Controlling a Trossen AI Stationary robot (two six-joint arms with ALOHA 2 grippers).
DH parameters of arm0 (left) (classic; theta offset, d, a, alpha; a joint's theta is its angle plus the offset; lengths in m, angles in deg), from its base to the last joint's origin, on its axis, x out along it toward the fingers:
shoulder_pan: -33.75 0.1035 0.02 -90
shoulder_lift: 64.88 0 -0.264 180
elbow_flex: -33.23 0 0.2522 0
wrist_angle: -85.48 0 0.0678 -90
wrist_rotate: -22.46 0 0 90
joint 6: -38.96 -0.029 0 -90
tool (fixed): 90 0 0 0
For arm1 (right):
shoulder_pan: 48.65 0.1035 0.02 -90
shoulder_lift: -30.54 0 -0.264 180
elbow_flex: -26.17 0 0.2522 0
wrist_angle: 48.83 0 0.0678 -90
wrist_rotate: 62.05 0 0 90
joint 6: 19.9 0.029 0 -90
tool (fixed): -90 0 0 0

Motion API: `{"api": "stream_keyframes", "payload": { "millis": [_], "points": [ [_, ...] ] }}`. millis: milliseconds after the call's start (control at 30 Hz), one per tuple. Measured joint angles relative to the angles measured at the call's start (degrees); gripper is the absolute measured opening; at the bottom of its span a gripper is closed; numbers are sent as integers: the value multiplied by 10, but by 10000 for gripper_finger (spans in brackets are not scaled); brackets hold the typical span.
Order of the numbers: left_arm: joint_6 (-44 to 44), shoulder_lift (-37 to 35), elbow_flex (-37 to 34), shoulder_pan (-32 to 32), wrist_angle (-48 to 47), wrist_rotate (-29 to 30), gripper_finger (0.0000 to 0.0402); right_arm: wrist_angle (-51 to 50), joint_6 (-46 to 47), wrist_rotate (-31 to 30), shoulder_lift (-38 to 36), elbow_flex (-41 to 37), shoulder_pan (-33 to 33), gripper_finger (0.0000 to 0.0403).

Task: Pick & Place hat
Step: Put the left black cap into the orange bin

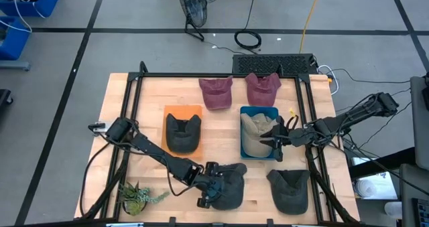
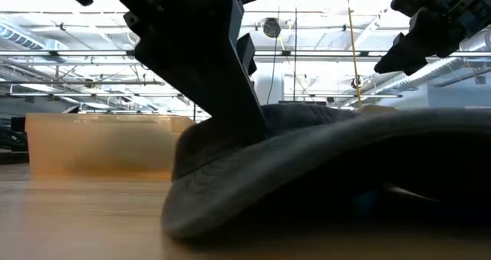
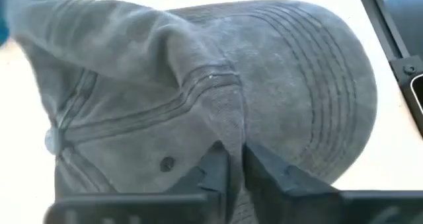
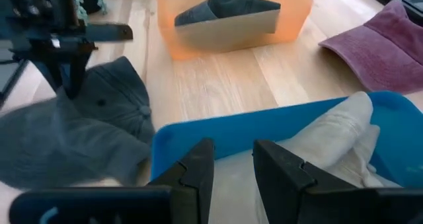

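A dark grey cap (image 1: 229, 185) lies near the table's near edge, its brim on the wood (image 2: 230, 206). My left gripper (image 1: 210, 191) is at the cap's left side, shut on its crown (image 3: 232, 159). My right gripper (image 1: 277, 138) is nearly shut over the blue bin (image 1: 245, 113) that holds a beige cap (image 1: 258, 130). The orange bin (image 1: 175, 110) holds another dark cap (image 1: 182, 132). My left gripper pinches a raised fold of the grey cap's crown (image 3: 228, 128), beside the seam where the crown meets the brim, between its two fingertips (image 3: 215, 166). The fingers come slanting down from above (image 2: 222, 91). The cap's brim edge (image 2: 180, 218) rests on the table.
Two maroon caps (image 1: 215, 92) (image 1: 262, 88) lie at the far edge. A third dark grey cap (image 1: 289, 190) lies at the near right. A small potted plant (image 1: 137, 197) stands at the near left corner. Bare wood shows between the bins.
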Motion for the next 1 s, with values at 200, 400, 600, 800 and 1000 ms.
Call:
{"api": "stream_keyframes", "payload": {
  "millis": [200, 400, 600, 800, 1000],
  "points": [
    [-13, -30, -1, 8, -21, -31, 15, -1, 11, 1, -4, 0, 0, 93],
    [-47, -113, 0, -5, -76, -29, 7, -1, 12, 1, -4, 0, 0, 93],
    [-87, -200, 0, -13, -230, -10, 7, -1, 13, 2, -4, 0, 0, 93],
    [-83, -266, 0, -10, -403, 52, 11, -2, 13, 2, -4, 0, 0, 93],
    [-124, -318, -19, 3, -508, 61, 8, -2, 13, 2, -4, 0, 0, 93]
  ]
}}
